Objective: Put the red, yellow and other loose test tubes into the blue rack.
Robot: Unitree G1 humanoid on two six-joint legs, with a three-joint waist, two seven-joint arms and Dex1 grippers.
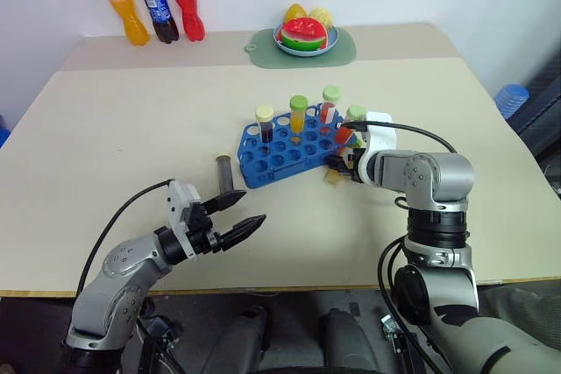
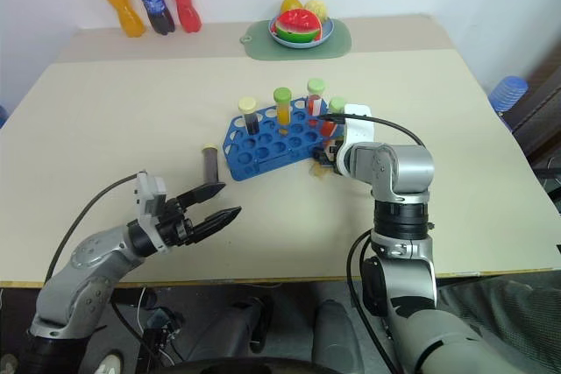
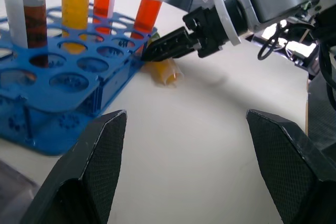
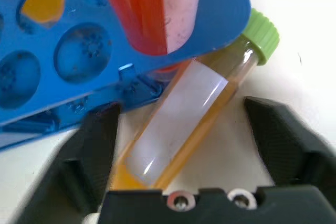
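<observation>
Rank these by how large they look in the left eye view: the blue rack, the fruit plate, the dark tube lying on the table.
1. blue rack
2. fruit plate, though it sits farther from the camera
3. dark tube

The two head views look forward and down over the table (image 1: 131,129) from the near edge, sharing the blue rack (image 1: 280,151) at centre. The left wrist camera sits low, facing right toward the rack's near corner. The right wrist camera looks down very close on the rack's right edge (image 4: 105,72).
</observation>
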